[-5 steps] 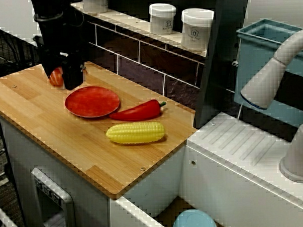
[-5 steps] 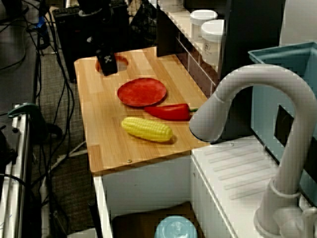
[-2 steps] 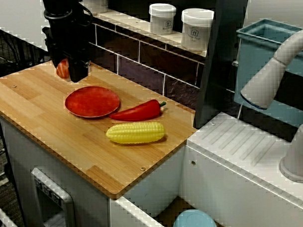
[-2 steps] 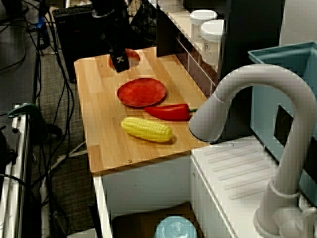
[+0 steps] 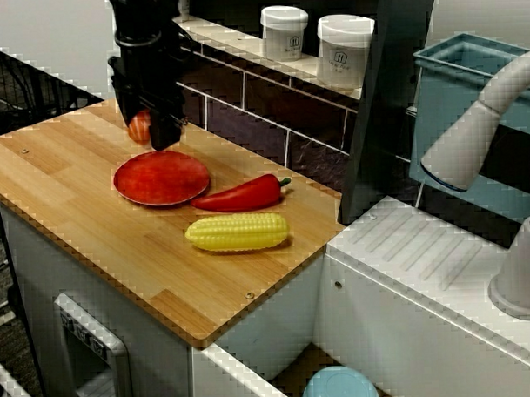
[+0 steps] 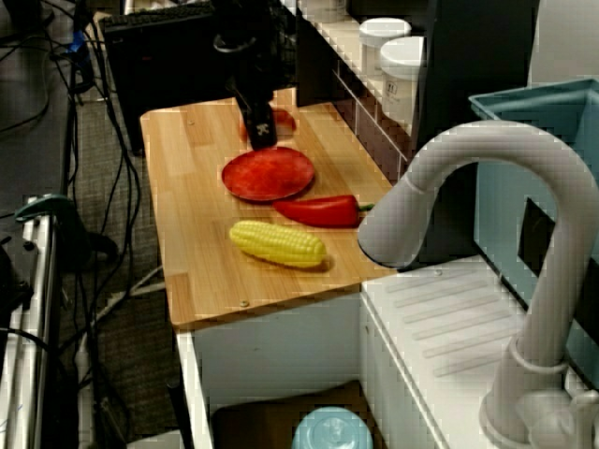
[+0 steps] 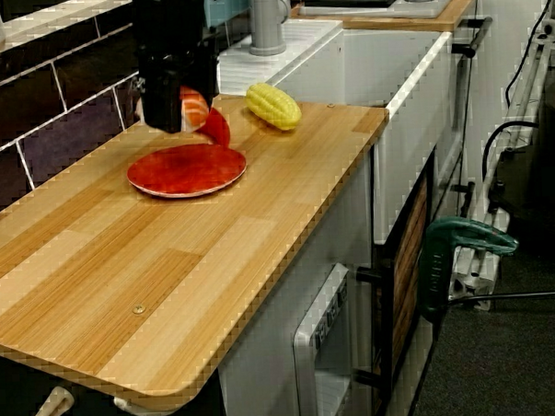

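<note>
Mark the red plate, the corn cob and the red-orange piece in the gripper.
red plate [image 5: 161, 179], view facing the tiled wall, centre of its face.
corn cob [image 5: 237, 232], view facing the tiled wall, middle of its length.
red-orange piece [image 7: 194, 106], view along the counter, its exposed front side.

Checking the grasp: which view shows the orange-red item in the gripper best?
The view from the counter's end: the orange-red item shows its pale stripes beside the gripper, near the red plate. The view across the counter shows only a sliver; the view over the faucet, a red patch behind the gripper.
</note>
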